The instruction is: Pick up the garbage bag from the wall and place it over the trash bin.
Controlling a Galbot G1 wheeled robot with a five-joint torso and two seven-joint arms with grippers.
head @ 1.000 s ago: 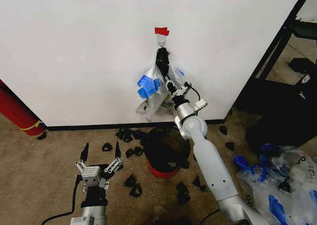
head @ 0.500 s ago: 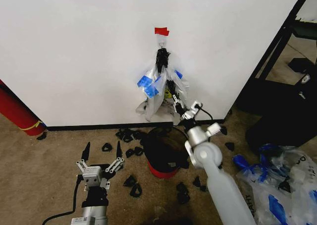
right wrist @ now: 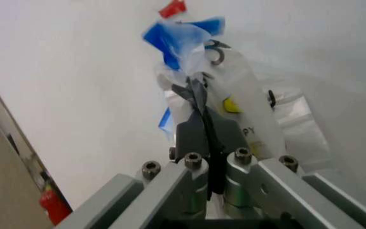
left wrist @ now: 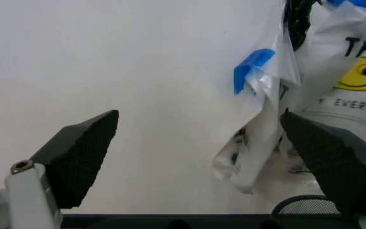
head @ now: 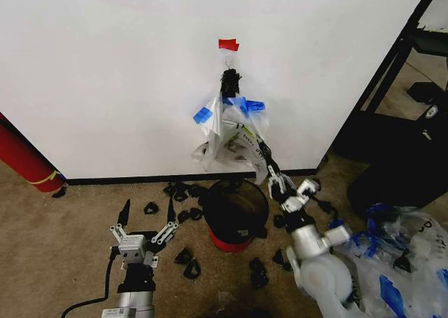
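Observation:
The garbage bag [head: 231, 132], thin whitish plastic with blue patches, hangs on the white wall [head: 105, 73] below a piece of red tape [head: 228, 44]. Its top is bunched dark by the hook. My right gripper [head: 266, 159] is low beside the bag's lower right part, above the trash bin [head: 234, 211], and is shut on a fold of the bag [right wrist: 247, 114]. The bag's yellow smiley [left wrist: 364, 74] shows in the left wrist view. The left gripper [head: 147, 216] hovers open over the carpet left of the bin, facing the wall, its fingers [left wrist: 81, 152] wide apart.
A big red cylinder [head: 24, 157] leans at the far left. A heap of clear-and-blue plastic bags [head: 392, 262] lies at the right, with a black rack [head: 399, 115] behind it. Small black scraps [head: 185, 258] litter the carpet around the bin.
The right arm has come back toward me, gripper still closed on the bag. The bag has spread out and shifted rightward. The left arm is unmoved.

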